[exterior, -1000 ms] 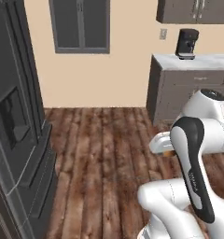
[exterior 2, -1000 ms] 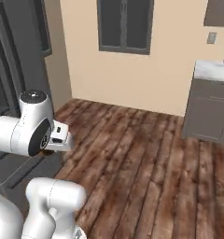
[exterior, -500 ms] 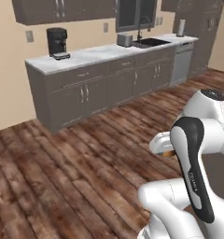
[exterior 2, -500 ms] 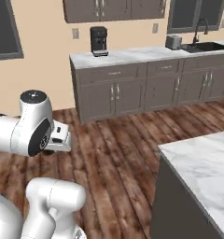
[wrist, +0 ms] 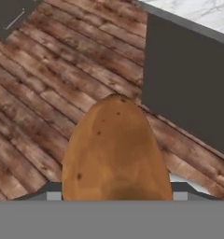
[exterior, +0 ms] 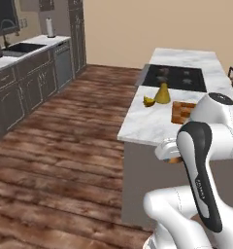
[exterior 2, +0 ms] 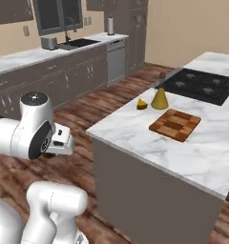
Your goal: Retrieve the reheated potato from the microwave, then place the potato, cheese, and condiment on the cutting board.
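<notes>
**Potato in my pincer, island counter ahead**

My pincer (wrist: 115, 193) is closed on the potato (wrist: 115, 149), with the jaws standing fairly wide because the potato fills the space between them. In the hand view the tan-brown, speckled lump bulges up from between my 2 finger tips, and below it lies the dark plank floor (wrist: 48, 93), with the grey side of the island (wrist: 188, 88) on the right.

From the base views, I carry the hand low, near my own body and over the floor, on the near side of the marble-topped island counter (exterior 2: 135, 128).

On that counter the cutting board (exterior 2: 175, 124), brown and checkered, lies flat with nothing on it. Just beyond it, toward the black cooktop (exterior 2: 202, 86), stands the condiment (exterior 2: 160, 98), a mustard-yellow cone-shaped bottle, upright. The cheese (exterior 2: 142, 104), a small yellow-orange wedge, sits just to the left of the bottle, close beside it; I cannot tell whether they touch. Both are near the board but apart from it.

Far to the left, a run of grey cabinets (exterior 2: 64, 76) holds a sink (exterior 2: 78, 44).
</notes>
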